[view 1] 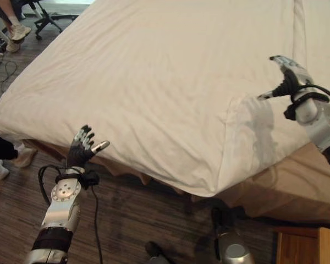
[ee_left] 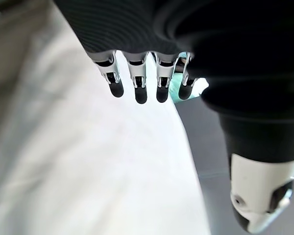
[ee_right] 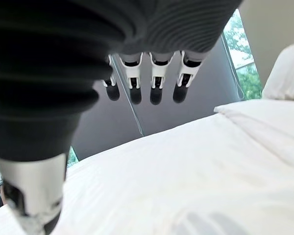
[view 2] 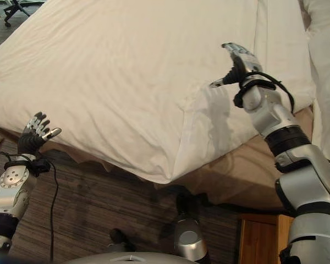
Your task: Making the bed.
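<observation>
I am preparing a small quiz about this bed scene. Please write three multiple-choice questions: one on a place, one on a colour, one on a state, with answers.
1. Where is the right hand?
A. above the duvet, near the bed's side edge
B. on the floor
C. under the bed

2. What colour is the duvet?
A. dark blue
B. white
C. red

3. What is the state of the left hand?
A. shut on the duvet
B. open, holding nothing
C. shut on a pillow

Answers:
1 A: the right hand is raised over the duvet.
2 B: the cloth is white all over.
3 B: the left hand has spread fingers beside the bed's side edge, with nothing in it.
</observation>
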Robot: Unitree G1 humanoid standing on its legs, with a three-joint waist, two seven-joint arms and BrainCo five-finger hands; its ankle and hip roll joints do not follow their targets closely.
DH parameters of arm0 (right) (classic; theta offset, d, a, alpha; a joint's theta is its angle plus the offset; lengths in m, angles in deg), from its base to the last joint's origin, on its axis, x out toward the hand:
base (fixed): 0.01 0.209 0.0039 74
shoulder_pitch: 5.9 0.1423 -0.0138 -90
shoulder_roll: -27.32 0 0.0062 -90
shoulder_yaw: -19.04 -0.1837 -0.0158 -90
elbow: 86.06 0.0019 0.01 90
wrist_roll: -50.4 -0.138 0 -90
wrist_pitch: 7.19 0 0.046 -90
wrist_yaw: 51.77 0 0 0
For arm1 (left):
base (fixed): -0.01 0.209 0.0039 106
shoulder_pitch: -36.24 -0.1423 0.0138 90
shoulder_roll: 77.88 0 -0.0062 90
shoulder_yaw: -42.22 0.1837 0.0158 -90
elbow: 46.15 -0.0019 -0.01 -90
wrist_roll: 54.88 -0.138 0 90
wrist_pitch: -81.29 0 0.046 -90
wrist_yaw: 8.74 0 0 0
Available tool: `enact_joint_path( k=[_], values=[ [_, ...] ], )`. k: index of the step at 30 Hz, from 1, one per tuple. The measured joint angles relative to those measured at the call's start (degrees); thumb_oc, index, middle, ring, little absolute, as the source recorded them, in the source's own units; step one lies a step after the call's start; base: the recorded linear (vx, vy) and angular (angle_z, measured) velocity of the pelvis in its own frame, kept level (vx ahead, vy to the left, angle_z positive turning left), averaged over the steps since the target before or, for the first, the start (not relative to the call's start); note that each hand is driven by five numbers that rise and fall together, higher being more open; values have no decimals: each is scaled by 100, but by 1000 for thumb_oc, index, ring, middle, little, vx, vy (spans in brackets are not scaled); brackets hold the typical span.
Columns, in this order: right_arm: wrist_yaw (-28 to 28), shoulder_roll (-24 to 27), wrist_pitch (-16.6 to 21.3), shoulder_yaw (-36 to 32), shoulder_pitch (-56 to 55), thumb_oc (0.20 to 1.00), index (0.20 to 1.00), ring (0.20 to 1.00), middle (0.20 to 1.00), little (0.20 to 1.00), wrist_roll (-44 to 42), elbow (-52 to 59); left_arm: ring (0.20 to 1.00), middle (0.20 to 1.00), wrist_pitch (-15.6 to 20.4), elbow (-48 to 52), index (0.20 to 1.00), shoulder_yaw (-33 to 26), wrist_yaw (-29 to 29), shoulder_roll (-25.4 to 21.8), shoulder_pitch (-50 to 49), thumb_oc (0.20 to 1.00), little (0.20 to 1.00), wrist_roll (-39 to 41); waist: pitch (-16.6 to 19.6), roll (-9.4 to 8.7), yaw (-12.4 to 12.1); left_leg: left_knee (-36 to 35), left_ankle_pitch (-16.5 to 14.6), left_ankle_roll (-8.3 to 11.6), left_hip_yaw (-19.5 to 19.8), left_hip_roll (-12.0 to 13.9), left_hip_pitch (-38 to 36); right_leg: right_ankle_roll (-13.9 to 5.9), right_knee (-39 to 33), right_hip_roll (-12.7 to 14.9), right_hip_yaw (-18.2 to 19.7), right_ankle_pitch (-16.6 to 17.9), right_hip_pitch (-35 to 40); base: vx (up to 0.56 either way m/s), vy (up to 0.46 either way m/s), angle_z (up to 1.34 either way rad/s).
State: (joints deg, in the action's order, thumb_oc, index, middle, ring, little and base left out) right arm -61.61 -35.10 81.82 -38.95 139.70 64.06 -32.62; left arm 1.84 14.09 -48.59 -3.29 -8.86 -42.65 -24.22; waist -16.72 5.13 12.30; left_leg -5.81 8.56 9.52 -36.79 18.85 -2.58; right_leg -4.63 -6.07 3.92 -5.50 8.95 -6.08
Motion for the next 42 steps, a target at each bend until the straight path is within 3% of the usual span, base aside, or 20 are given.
enact_joint_path(
  k=[5, 9, 24, 25, 26, 27, 34, 35, 37, 38, 39, 42],
  values=[
    [-117, -490, -24, 19, -249, 1000, 1000, 1000, 1000, 1000, 3, -29, 1000, 1000, 8, -21, 1000, 68, 160, 126, 52, 1000, 1000, 3, -81, 136, -33, 1, 52, -66, 49, -19, 168, -32, 1, 22, -21, 60, -140, -39, -28, 4],
    [-236, -520, -40, 20, -244, 1000, 1000, 1000, 1000, 1000, 9, -47, 1000, 1000, 9, -64, 1000, 130, 174, 142, 95, 1000, 1000, 3, -232, 241, -122, 9, 86, -87, 50, -8, 343, 9, 30, 9, -44, 140, -316, -66, -29, -1],
    [-496, -533, -119, 259, 596, 1000, 1000, 1000, 1000, 1000, 10, -502, 1000, 1000, 2, -503, 1000, 577, 224, 93, 930, 1000, 1000, -49, -413, 262, -113, 29, 122, -86, -82, -15, 863, 38, 34, -6, 64, 224, -942, -55, -2, -5],
    [-518, -539, -148, 394, 721, 774, 774, 774, 774, 774, 11, -607, 1000, 1000, 3, -536, 1000, 670, 270, 92, 1033, 1000, 1000, -48, -412, 262, -105, 31, 122, -85, -150, -24, 912, 38, 35, -8, 135, 250, -1038, -29, 35, -15],
    [-519, -551, -149, 502, 827, 715, 715, 715, 715, 715, 12, -715, 1000, 1000, 1, -613, 1000, 735, 293, 92, 1112, 1000, 1000, -48, -412, 262, -103, 31, 122, -85, -179, -31, 929, 36, 35, -7, 149, 260, -1073, -6, 36, -16],
    [-526, -575, -161, 503, 861, 200, 200, 200, 200, 200, 12, -740, 1000, 1000, -3, -715, 1000, 745, 307, 94, 1197, 1000, 1000, -48, -413, 262, -87, 27, 121, -85, -192, -31, 940, 36, 35, -10, 163, 261, -1098, -9, 27, -10],
    [-559, -727, -166, 496, 870, 200, 200, 200, 200, 200, -51, -1006, 1000, 1000, -116, -1224, 1000, 856, 476, 81, 1773, 1000, 1000, -50, -409, 257, -61, 29, 95, -56, -46, -189, 875, 0, 37, 15, 487, 360, -1236, -58, -20, -19],
    [-497, -742, -211, 634, 976, 200, 200, 200, 200, 200, -255, -1113, 1000, 1000, -121, -1411, 1000, 914, 564, 103, 1944, 1000, 1000, -48, -408, 199, -96, 42, 72, -26, 401, -208, 833, -5, 164, -17, 598, 405, -1346, -270, -197, -32],
    [-488, -810, -230, 673, 1089, 200, 200, 200, 200, 200, -319, -1179, 1000, 1000, -112, -1580, 1000, 953, 587, 89, 2131, 1000, 1000, -41, -429, 105, -144, 48, 3, 44, 672, -229, 843, -2, 216, -27, 661, 413, -1431, -124, -74, -28],
    [-467, -928, -235, 675, 1226, 200, 200, 200, 200, 200, -379, -1376, 1000, 1000, -111, -1819, 1000, 981, 623, 79, 2367, 1000, 1000, -41, -418, -12, -233, 47, -123, 145, 1265, -246, 809, -41, 190, -26, 814, 452, -1486, -80, -7, -25],
    [-471, -941, -234, 654, 1247, 200, 200, 200, 200, 200, -421, -1388, 1000, 1000, -116, -1871, 1000, 1020, 659, 89, 2468, 1000, 1000, -40, -430, -37, -224, 44, -170, 204, 1344, -258, 825, -95, 154, -21, 819, 490, -1478, -120, 3, -9],
    [-491, -943, -246, 582, 1119, 200, 200, 200, 200, 200, -584, -1416, 1000, 1000, -127, -1898, 1000, 1276, 757, 249, 2792, 1000, 1000, -33, -442, -261, -169, 41, -130, 141, 1414, -439, 805, -150, 51, 208, 764, 576, -1327, -53, 106, 24]
  ],
)
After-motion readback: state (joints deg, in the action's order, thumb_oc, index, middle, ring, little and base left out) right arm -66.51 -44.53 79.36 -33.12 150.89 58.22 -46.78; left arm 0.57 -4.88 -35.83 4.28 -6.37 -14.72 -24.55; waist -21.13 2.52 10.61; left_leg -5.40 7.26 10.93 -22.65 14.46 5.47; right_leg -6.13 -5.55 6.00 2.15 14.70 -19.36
